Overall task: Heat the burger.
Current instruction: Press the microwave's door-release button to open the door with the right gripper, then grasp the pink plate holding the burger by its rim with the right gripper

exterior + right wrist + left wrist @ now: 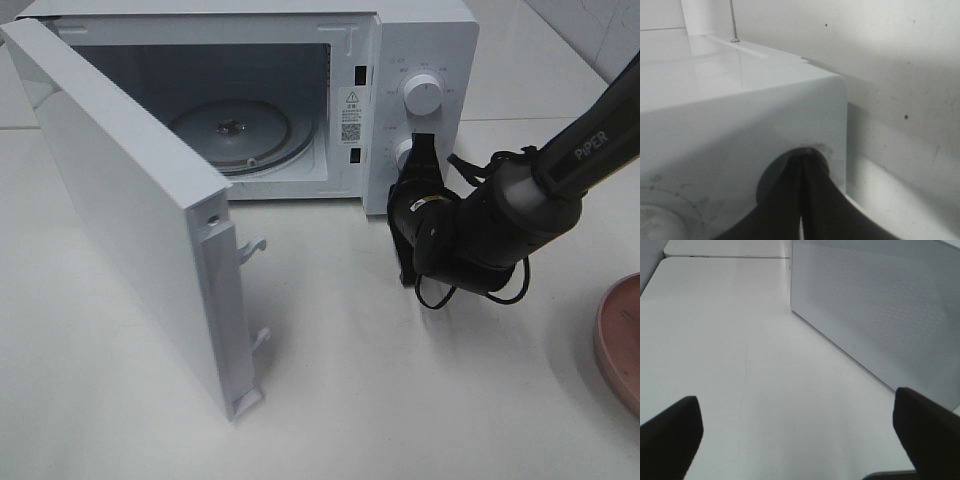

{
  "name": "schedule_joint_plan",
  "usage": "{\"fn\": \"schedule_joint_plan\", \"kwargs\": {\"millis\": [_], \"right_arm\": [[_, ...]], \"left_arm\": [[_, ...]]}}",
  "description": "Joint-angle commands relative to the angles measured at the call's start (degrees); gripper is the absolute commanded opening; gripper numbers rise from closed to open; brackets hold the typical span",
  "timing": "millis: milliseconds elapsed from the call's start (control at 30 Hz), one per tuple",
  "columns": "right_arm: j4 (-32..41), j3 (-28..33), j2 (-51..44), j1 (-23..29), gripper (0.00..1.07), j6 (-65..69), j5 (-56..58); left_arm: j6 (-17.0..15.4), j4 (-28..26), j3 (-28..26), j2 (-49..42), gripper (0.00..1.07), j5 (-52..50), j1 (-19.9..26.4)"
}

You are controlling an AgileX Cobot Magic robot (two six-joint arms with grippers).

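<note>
No view of the three shows the burger; its place, heading and long axis cannot be told.

Surface [400,400]: one, white, matt, faintly scuffed; it lies bare beneath and ahead of the left jaws.

The same surface lies pale and speckled beyond the right jaws, past the oven's corner.

Microwave oven [445,50]: one, white, directly ahead of the right jaws.
- Door [120,220]: one, standing wide open. Its dotted outer face runs close alongside the left jaws, ahead of one finger.
- Latch hooks [255,245]: two, on the door's free edge.
- Turntable [235,135]: one, round, glass, inside the cavity.
- Knobs: two, white, one over the other on the control panel. The upper knob [422,96] sits just above the right jaws; the lower knob [404,152] is at their tips.

Right jaws: one pair, black, pressed together, tips against the lower knob. Whether they pinch any part of it cannot be told.

Left jaws: one pair, black fingers [670,435] spread wide, gripping nothing, hovering over the surface.

Right arm [520,205]: one, black, lettered PIPER.

Cable [440,295]: one black loop behind the right jaws, under the wrist.

Plate [622,340]: one, pink, round, cut by the frame edge, well apart from the right jaws and behind them.
</note>
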Motion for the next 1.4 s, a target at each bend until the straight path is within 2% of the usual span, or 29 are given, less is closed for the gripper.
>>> {"fn": "schedule_joint_plan", "kwargs": {"millis": [33,667,1167,1400], "right_arm": [[-3.84,-3.15,-1.66,-1.89,0.00,-0.80,-3.50],[-4.24,3.55,-7.16,-0.97,0.00,-4.01,8.94],[-4.87,10.37,-14.21,-0.97,0.00,-8.42,12.72],[-11.29,12.49,-19.54,-1.32,0.00,-14.32,21.08]], "left_arm": [[-0.29,-0.23,0.06,-1.03,0.98,0.00,0.06],[-0.29,-0.23,0.06,-1.03,0.98,0.00,0.06],[-0.29,-0.29,0.06,-1.03,0.98,0.00,0.06],[-0.29,-0.29,0.06,-1.03,0.98,0.00,0.06]]}}
